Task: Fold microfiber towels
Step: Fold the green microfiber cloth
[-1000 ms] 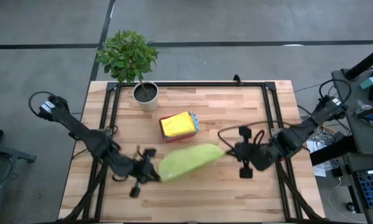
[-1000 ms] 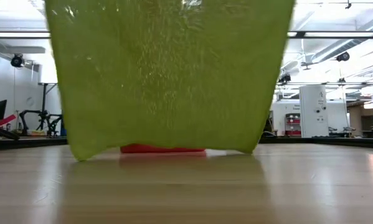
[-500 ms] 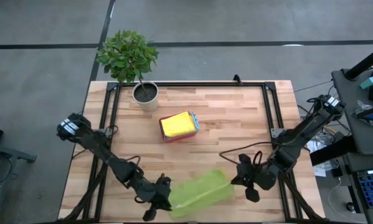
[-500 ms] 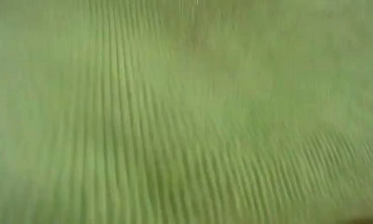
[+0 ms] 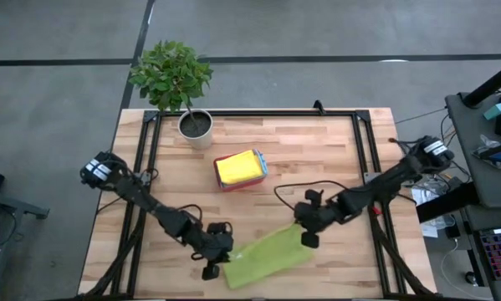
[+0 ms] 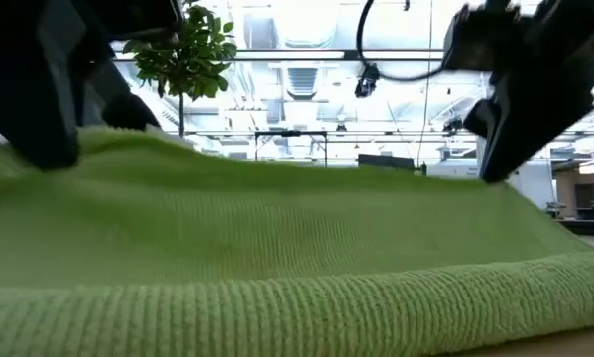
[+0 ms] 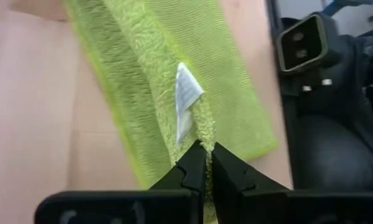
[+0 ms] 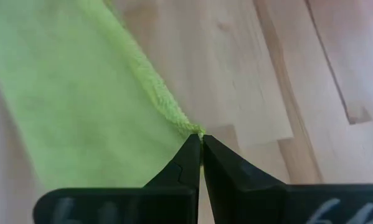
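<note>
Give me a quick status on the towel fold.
Left gripper and right gripper both shut on lime green towel corners. Towel draped at near edge. Nothing in the way.

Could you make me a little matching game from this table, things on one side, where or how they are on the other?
Things:
1. lime green towel
2. yellow towel
3. potted plant
4. left hand

Places or states:
A. at the table's far left corner
B. pinching one towel corner
C. stretched between both hands near the table's front edge
D. lying in the pink tray, mid-table

Pairs: 1-C, 2-D, 3-A, 4-B
</note>
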`<state>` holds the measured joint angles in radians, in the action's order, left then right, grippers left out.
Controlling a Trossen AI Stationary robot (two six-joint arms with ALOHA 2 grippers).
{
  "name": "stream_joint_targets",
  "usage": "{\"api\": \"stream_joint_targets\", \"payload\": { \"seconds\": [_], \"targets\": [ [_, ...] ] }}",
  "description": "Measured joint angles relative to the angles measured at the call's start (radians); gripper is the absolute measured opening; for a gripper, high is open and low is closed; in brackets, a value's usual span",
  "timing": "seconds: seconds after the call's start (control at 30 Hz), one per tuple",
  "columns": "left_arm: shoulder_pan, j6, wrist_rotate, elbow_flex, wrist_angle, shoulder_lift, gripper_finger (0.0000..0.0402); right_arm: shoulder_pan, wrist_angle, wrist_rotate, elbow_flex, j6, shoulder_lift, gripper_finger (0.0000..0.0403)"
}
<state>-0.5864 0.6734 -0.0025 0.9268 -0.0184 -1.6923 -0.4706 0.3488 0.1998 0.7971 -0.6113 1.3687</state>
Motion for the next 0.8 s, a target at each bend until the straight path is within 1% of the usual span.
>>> {"api": "stream_joint_targets", "payload": {
  "seconds": [0.1,0.2,0.3,0.43,0.5,0.57,0.67,0.8],
  "targets": [
    [0.018,-0.006,-0.003,-0.001,-0.027,0.000,0.0000,0.038,0.021,-0.038,0.005,0.036,0.043,0.0008],
    [0.027,-0.036,-0.007,-0.001,-0.094,0.012,0.0000,0.060,0.085,-0.037,0.030,0.072,0.059,0.0008],
    [0.049,-0.107,-0.008,0.009,-0.177,0.067,0.0000,0.084,0.200,0.021,0.086,0.120,0.045,0.0008],
    [0.121,-0.208,-0.039,0.010,-0.317,0.184,0.0000,0.116,0.353,0.165,0.184,0.216,0.008,0.0008],
    [0.157,-0.254,-0.074,0.010,-0.383,0.259,0.0000,0.124,0.392,0.240,0.231,0.266,-0.010,0.0008],
    [0.194,-0.302,-0.100,0.010,-0.423,0.339,0.0000,0.128,0.419,0.292,0.278,0.315,-0.032,0.0008],
    [0.221,-0.350,-0.118,0.009,-0.450,0.451,0.0000,0.129,0.482,0.319,0.352,0.338,-0.062,0.0008],
    [0.200,-0.404,-0.155,0.012,-0.428,0.569,0.0000,0.101,0.555,0.336,0.434,0.316,-0.105,0.0008]
  ]
}}
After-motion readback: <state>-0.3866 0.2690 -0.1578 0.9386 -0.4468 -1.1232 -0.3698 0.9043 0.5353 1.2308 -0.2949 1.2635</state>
